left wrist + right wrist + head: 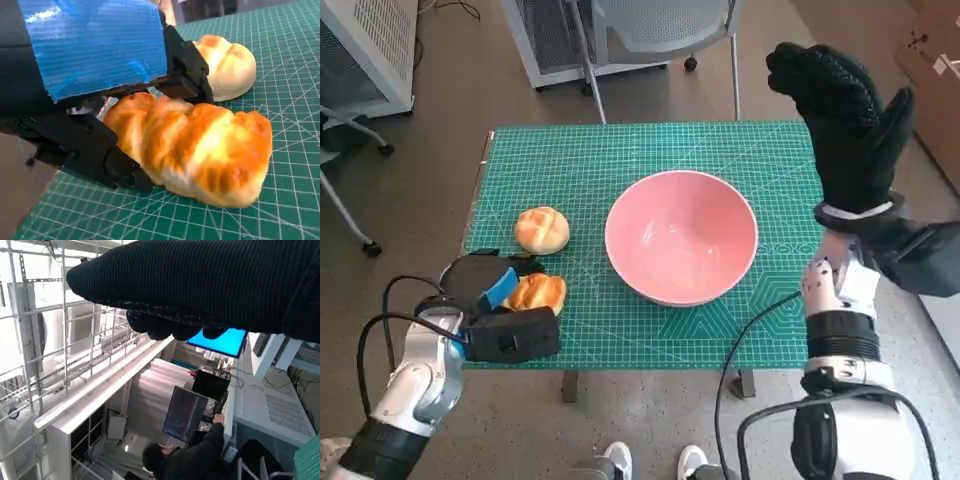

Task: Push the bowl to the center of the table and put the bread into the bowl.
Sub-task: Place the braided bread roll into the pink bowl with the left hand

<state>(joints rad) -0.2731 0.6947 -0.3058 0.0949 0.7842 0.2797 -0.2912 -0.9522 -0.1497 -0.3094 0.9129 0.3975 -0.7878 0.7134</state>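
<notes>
Beside the pink bowl [681, 237], the left hand [492, 300] covers part of the long bread roll [538, 292] in the head view, so only the roll's end nearer the bowl shows. In the left wrist view the hand's blue-taped back hides the roll's far end and part of the round bun [227, 62] behind it. The right hand [847, 125], raised above the surface [590, 160] beside the bowl, blocks that corner of the green mat. In the right wrist view its fingers are mostly hidden behind its thumb, and the screens near the seated person [192, 455] are too small to read.
</notes>
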